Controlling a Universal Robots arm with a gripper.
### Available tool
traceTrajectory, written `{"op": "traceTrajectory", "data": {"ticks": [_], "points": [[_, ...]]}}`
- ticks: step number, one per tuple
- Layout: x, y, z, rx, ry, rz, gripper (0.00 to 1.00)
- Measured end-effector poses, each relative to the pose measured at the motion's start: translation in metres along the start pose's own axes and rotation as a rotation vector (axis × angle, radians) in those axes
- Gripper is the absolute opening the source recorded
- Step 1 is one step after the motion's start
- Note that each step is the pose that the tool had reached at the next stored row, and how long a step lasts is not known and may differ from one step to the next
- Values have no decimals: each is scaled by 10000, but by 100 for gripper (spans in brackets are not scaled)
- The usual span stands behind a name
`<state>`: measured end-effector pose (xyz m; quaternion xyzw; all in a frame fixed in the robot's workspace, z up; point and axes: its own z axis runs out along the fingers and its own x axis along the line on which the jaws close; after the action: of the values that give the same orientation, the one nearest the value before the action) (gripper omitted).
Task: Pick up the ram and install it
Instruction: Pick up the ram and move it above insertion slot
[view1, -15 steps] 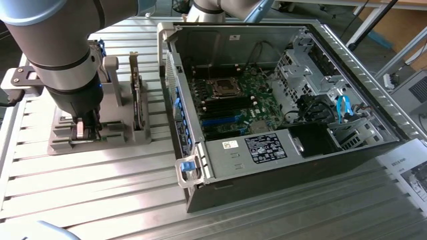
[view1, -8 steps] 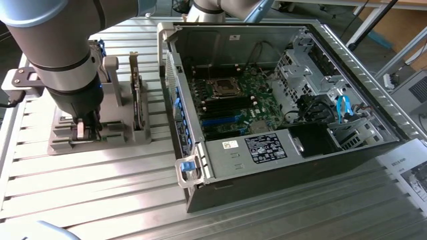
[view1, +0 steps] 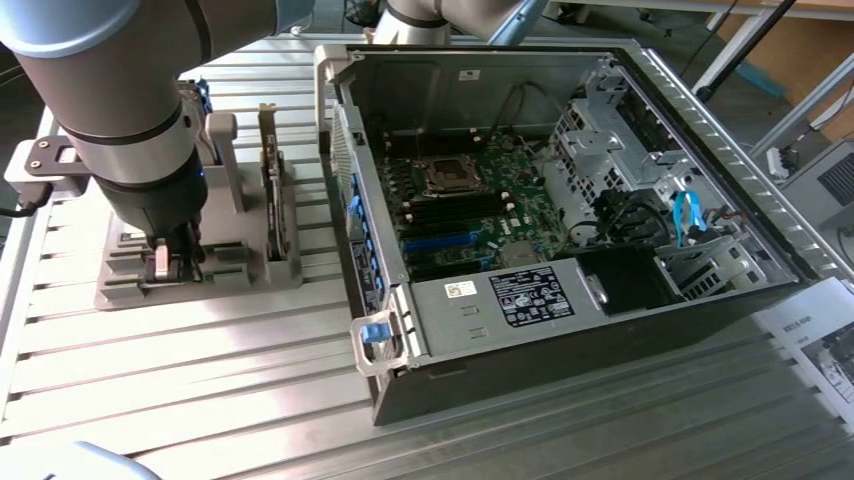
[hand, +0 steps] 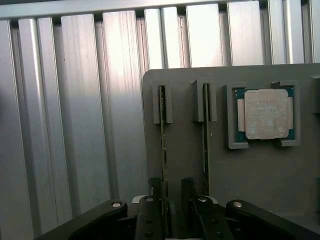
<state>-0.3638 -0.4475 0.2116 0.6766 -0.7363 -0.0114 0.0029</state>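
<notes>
Wrist view looked straight down past the gripper (hand: 171, 186) onto a grey holder (hand: 260, 175) lying on the slatted aluminium table (hand: 85, 125). The ram (hand: 162, 135) stood on its edge in one of the holder's slots, seen as a thin green line, and its near end ran in between the two dark fingers (hand: 188, 187). The fingers were spread apart, one on each side of the stick. It sat closer to one finger, with a visible gap to the other, so nothing was clamped. A second thin board (hand: 205, 135) stood on edge in the neighbouring slot, parallel to the ram and outside the fingers. It lay between the ram and a square silver processor chip (hand: 266, 114) resting flat in its own recess of the holder.

The exterior view gave the wider setting. The arm (view1: 120, 110) stood upright over the holder at the exterior view's left, with the gripper lowered to the slots. Beside the holder, toward the exterior view's right, a computer case (view1: 707, 120) lay open on the same table. Inside it were the green motherboard (view1: 514, 200), an open processor socket (view1: 449, 178), a power supply with a black label (view1: 534, 295) and blue cables (view1: 687, 215). The ram was well apart from the motherboard, seated in the holder.
</notes>
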Motion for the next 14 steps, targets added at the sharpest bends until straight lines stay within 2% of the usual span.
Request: {"op": "traceTrajectory", "data": {"ticks": [3, 4, 14], "points": [[0, 0, 0, 0, 0, 0, 29], [0, 0, 0, 0, 0, 0, 22], [19, -2, 0, 1, -1, 1, 22]]}}
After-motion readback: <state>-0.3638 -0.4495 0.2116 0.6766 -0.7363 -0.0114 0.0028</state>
